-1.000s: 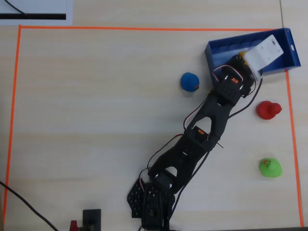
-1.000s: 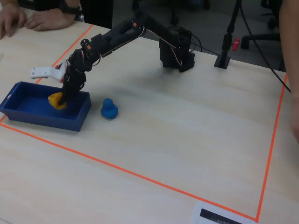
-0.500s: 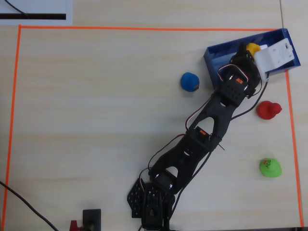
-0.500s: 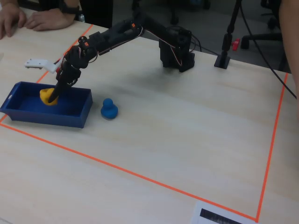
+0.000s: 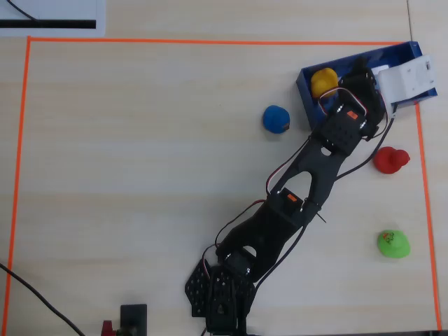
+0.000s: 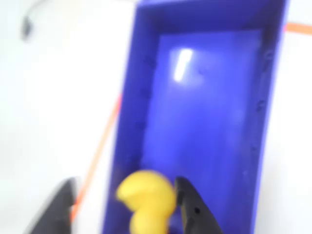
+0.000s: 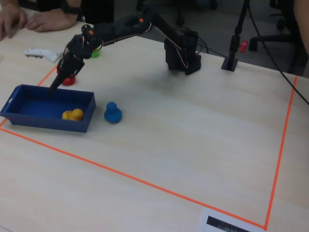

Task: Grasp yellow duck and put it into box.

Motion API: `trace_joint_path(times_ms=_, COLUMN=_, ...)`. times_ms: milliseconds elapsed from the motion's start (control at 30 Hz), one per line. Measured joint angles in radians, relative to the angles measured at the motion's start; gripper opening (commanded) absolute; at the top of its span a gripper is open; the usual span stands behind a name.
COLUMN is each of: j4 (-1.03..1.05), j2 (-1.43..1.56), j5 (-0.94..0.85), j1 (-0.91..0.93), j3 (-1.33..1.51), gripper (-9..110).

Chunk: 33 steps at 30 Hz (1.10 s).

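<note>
The yellow duck [image 5: 323,82] lies inside the blue box [image 5: 305,98], near one short end; it also shows in the fixed view [image 7: 72,114], resting on the floor of the box [image 7: 29,118]. My gripper [image 7: 55,83] hangs above the box. In the blurred wrist view the gripper [image 6: 126,183] is open. Both fingers are over the box, within its walls. In the overhead view the gripper [image 5: 360,73] is mostly hidden by the wrist.
A blue duck [image 5: 276,118] stands just outside the box, a red duck [image 5: 389,160] beside the arm, and a green duck [image 5: 393,243] further off. Orange tape [image 5: 210,40] frames the work area. A person's hands [image 7: 43,19] rest at the table's far edge.
</note>
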Motion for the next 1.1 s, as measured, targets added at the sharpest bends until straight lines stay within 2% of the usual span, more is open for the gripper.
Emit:
trace_joint_path(times_ms=200, j4=0.143, j2=0.218, j5=0.04, j1=-0.009, j3=0.049, gripper=1)
trace_joint_path(times_ms=433, j4=0.282, j2=0.629, j5=0.017, j1=-0.132, j3=0.376, gripper=0)
trace_joint_path(times_ms=900, j4=0.532, j2=1.724, j5=-0.199, j1=-0.606, j3=1.48, gripper=0)
trace_joint_path(times_ms=1100, j4=0.525, j2=2.046, j5=-0.311, j1=-0.661, j3=1.858, gripper=0)
